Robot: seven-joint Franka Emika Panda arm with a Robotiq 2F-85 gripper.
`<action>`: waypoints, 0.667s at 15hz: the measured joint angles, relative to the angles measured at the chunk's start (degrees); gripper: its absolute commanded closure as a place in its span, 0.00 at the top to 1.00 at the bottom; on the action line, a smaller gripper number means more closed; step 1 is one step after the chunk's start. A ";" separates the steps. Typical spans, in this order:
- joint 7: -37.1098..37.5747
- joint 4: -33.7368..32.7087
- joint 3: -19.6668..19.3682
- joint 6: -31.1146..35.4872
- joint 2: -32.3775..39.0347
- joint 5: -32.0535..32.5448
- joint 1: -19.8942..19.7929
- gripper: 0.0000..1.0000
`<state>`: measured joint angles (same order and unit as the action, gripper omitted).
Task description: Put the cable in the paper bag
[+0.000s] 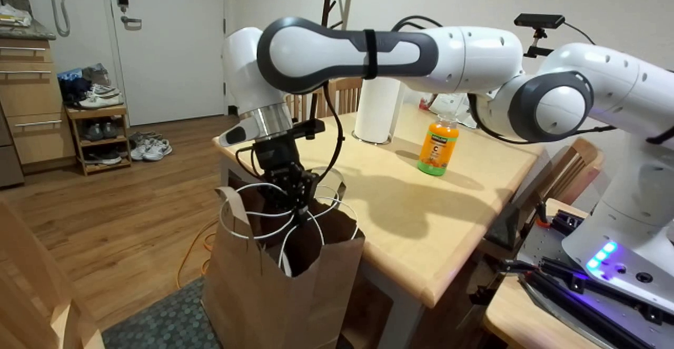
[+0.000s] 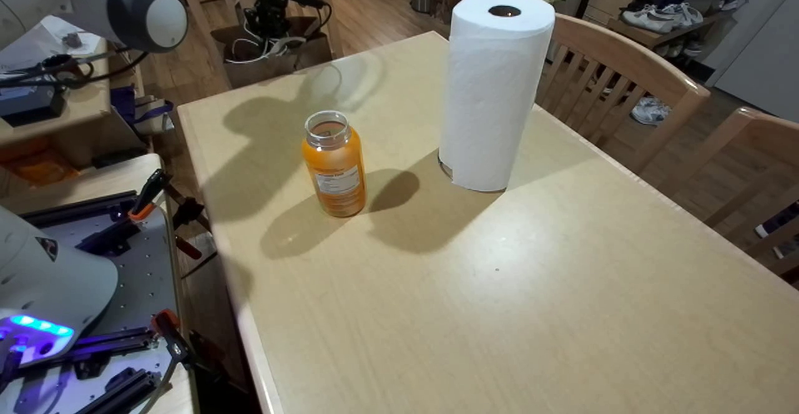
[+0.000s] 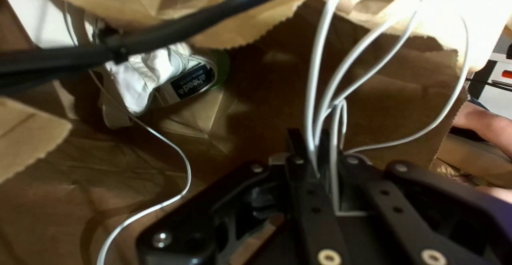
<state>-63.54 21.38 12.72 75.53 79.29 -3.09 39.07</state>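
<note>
The thin white cable (image 3: 314,69) is between the tool's opening jaws, its loose loops fanning out several ways across the mouth of the paper bag (image 1: 295,307), and in an exterior view some strands dip behind the near rim. The brown bag stands upright just beside the surface (image 2: 562,289), open at the top, its edge jagged, a flat paper handle raised.

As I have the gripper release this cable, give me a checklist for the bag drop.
1. Gripper shut on the cable: not ok; it is opening.
2. Paper bag standing, mouth open: ok.
3. Gripper at the bag's mouth: ok.
4. Cable fully inside: not ok; loops stand above the mouth.
5. Cable free of this bag handle: cannot tell; a loop crosses it in an exterior view.
6. Orange bottle apart from the bag: ok.
</note>
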 measured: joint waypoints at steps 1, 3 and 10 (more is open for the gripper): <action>0.10 -0.03 -0.26 0.18 0.00 0.00 -0.06 0.51; 0.63 -0.08 -0.83 0.63 0.00 0.02 -0.24 0.63; 4.84 -0.25 -2.75 3.85 -0.89 0.34 -0.80 1.00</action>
<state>-58.70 21.13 9.98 79.38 78.40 -2.75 38.27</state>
